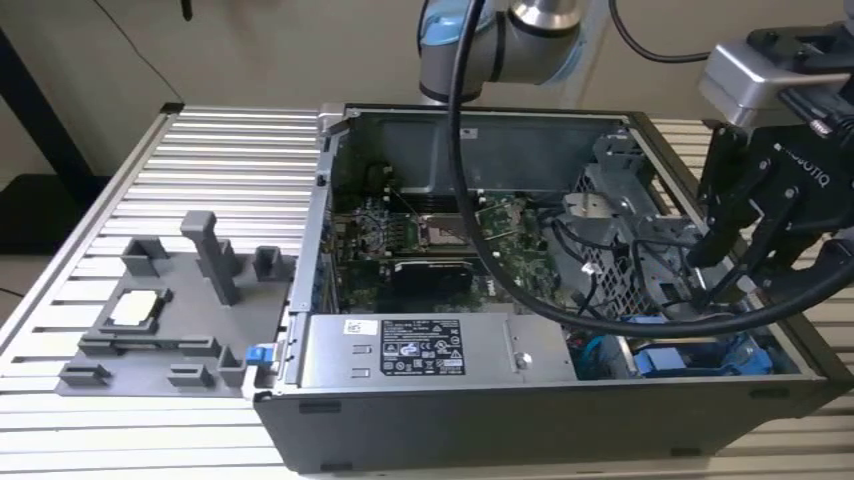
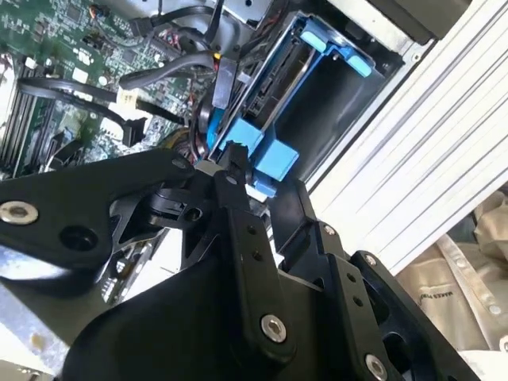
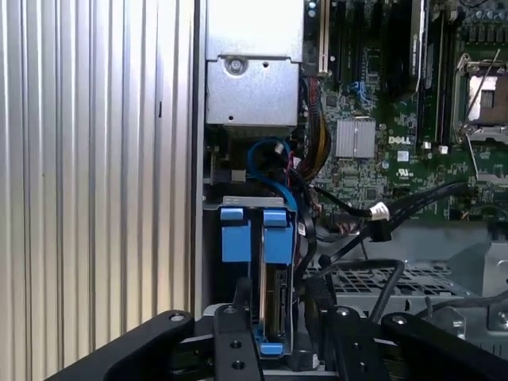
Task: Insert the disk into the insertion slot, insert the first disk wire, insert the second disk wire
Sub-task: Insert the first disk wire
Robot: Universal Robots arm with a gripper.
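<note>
Two black fingers of the gripper (image 1: 725, 272) reach down into the open computer case (image 1: 534, 420) at about four o'clock from the motherboard (image 1: 441, 235) in the exterior view; in the first wrist view the jaws stand spread, one on each side of the disk (image 3: 274, 309). Edge-on in its blue carrier, the disk sits inside the insertion slot (image 3: 248, 202) in the case corner, loose black cables (image 3: 373, 226) just beside it on the motherboard side; whether either finger touches it I cannot tell.

We're in a robotics lab here: ribbed aluminium-slat workbench (image 1: 220, 140), open grey metal computer case (image 1: 534, 425), grey plastic parts fixture (image 1: 187, 312) alongside.
</note>
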